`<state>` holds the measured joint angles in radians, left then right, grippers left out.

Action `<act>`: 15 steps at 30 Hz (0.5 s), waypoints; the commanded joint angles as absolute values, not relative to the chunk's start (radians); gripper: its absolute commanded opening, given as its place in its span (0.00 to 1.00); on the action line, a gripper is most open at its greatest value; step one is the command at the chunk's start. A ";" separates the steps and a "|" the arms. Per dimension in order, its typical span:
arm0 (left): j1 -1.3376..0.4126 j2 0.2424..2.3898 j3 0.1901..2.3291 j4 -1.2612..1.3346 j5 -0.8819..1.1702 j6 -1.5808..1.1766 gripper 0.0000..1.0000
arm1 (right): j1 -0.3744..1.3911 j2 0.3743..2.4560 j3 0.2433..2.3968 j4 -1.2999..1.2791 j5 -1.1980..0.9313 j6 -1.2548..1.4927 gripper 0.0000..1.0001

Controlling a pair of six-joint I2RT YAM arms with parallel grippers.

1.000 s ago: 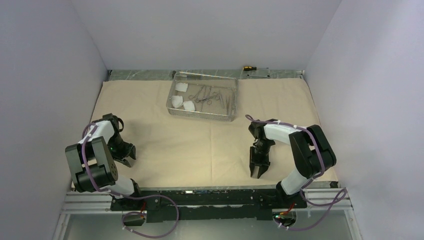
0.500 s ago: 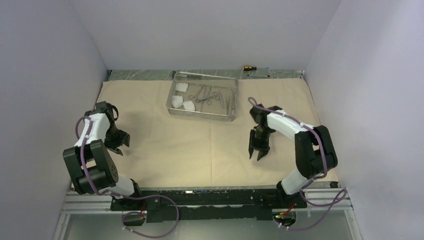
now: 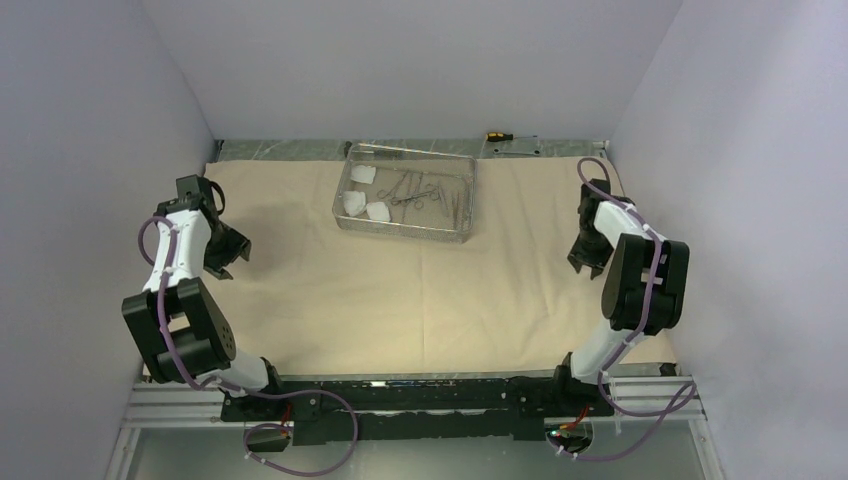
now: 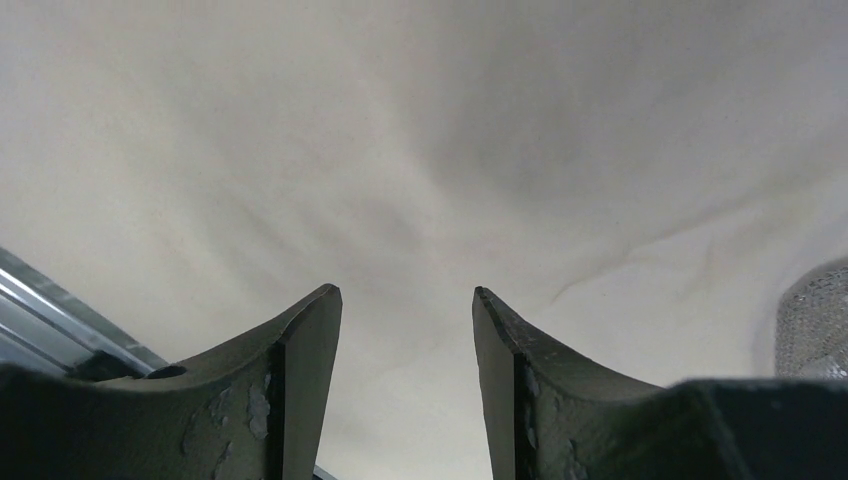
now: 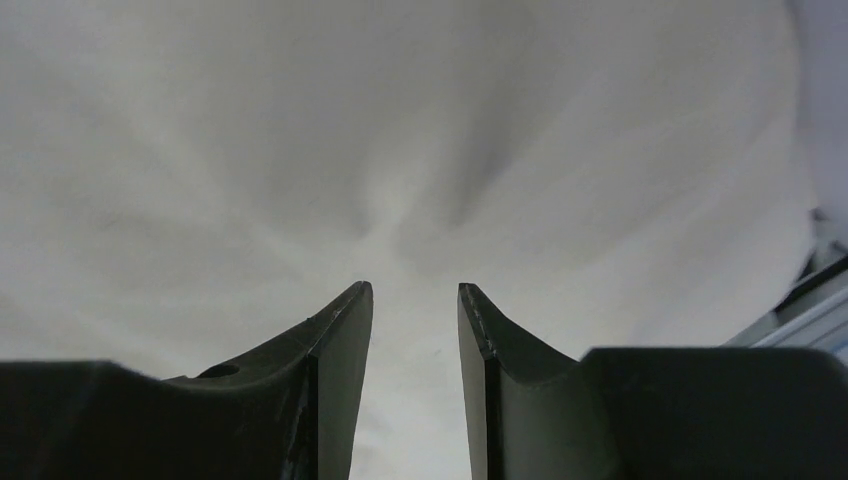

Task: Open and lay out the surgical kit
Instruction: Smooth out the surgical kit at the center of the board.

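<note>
The rectangular steel wire-mesh tray (image 3: 466,212) sits upper centre on the spread large beige wrap cloth (image 3: 400,290). The left claw (image 3: 228,258) and right claw (image 3: 585,264) hang near the cloth's side edges, jaws parted and empty.

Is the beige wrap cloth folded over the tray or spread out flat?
Spread out. The wrap cloth lies flat in the top view, and the wire-mesh tray sits uncovered on it.

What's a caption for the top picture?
Left hand and right hand over large beige wrap cloth, rectangular steel wire-mesh tray beyond.
</note>
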<state>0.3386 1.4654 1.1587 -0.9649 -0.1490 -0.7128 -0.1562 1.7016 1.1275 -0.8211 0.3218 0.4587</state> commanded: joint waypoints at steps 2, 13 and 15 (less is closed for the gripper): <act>0.337 1.502 1.189 -0.928 -0.120 -0.655 0.57 | -0.221 1.722 1.092 -0.721 0.467 0.281 0.41; 0.354 1.542 1.155 -0.880 -0.145 -0.617 0.58 | -0.374 1.691 1.029 -0.701 0.490 0.260 0.42; 0.362 1.550 1.157 -0.868 -0.134 -0.612 0.57 | -0.379 1.696 1.034 -0.709 0.481 0.267 0.42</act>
<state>0.3458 1.5299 1.1641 -0.9070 -0.1364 -0.6380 -0.3691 1.7309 1.0233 -0.7238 0.4679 0.2794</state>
